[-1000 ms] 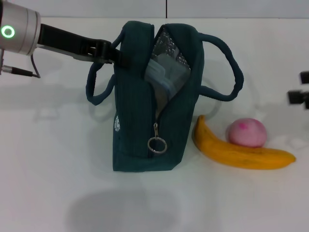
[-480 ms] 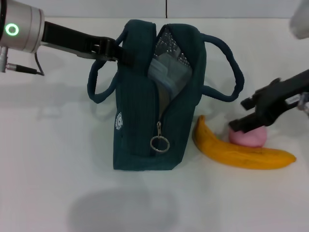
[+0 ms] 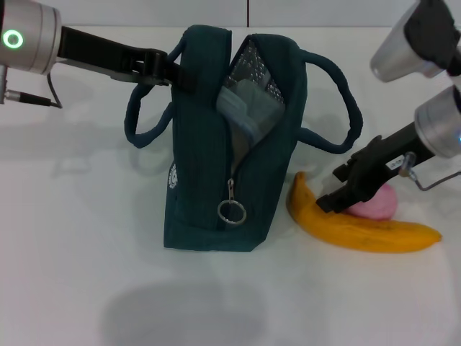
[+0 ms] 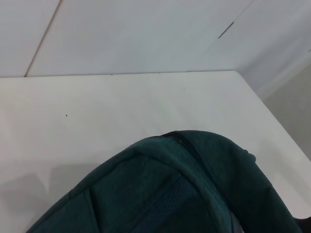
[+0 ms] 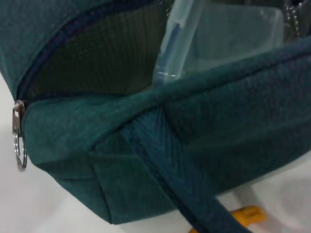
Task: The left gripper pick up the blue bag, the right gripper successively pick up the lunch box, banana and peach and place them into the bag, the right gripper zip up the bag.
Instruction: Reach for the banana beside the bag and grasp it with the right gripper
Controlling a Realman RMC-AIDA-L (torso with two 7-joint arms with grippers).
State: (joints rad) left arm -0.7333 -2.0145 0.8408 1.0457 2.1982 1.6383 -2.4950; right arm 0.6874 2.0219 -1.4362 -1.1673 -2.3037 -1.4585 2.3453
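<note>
- the bag [image 3: 209, 158] stands upright on the table [image 3: 79, 238], its top unzipped, its ring pull [image 3: 232, 211] hanging low.
- left gripper [image 3: 178, 72] is clamped on the bag's upper left edge by the handle.
- right gripper [image 3: 338, 189] hangs with fingers spread just above the banana [image 3: 360, 231], in front of the peach [image 3: 378, 205].
- the lunch box [image 3: 248, 108] sits tilted inside the bag.

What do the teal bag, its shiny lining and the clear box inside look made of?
The dark teal-blue fabric bag looks like a matte woven textile, since a ribbed weave shows on its handle strap in the right wrist view. The silver crinkled lining looks like reflective foil, probably insulation. The clear rectangular lunch box with a blue-rimmed lid looks like translucent, glossy, rigid plastic.
</note>
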